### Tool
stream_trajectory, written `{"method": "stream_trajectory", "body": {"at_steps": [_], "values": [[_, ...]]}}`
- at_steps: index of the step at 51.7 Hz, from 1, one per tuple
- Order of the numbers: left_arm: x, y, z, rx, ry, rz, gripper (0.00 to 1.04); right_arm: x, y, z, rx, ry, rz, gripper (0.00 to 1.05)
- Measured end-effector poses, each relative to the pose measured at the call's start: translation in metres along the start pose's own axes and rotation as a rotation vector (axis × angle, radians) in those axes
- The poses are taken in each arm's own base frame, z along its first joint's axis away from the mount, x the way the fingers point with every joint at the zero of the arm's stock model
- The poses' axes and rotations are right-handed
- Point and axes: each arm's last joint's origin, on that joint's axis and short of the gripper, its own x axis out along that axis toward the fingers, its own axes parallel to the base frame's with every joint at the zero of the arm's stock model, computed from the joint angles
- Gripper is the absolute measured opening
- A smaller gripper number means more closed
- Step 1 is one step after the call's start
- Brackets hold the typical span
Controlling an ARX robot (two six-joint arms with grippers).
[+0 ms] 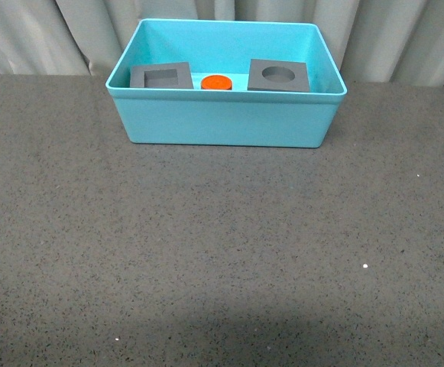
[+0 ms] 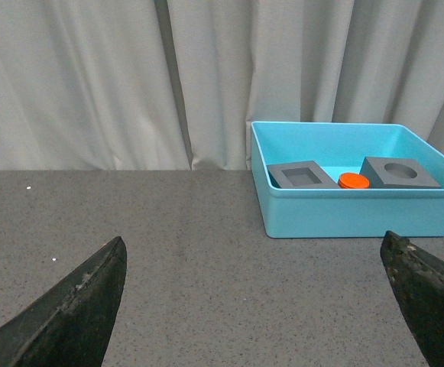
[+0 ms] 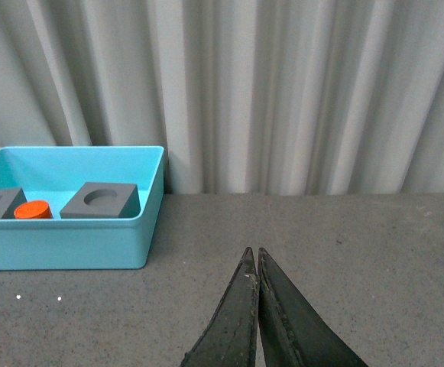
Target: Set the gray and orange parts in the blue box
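Blue box [image 3: 69, 229] cut off at frame edge; its wall hides the lower part of the orange cylinder [image 1: 216, 82]; "4680" print not visible.

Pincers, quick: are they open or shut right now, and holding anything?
Left pincer: open, holding nothing.
Right pincer: shut, holding nothing.
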Motion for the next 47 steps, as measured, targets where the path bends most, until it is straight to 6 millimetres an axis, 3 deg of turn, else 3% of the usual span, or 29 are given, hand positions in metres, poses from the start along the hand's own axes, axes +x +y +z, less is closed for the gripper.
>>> {"method": "stream_trajectory", "body": {"at_steps": [47], "values": [[0.0,0.0,0.0,0.0,0.0,0.0,0.98,-0.022,0.0,-0.003,0.0,0.002,0.003,0.0]]}}
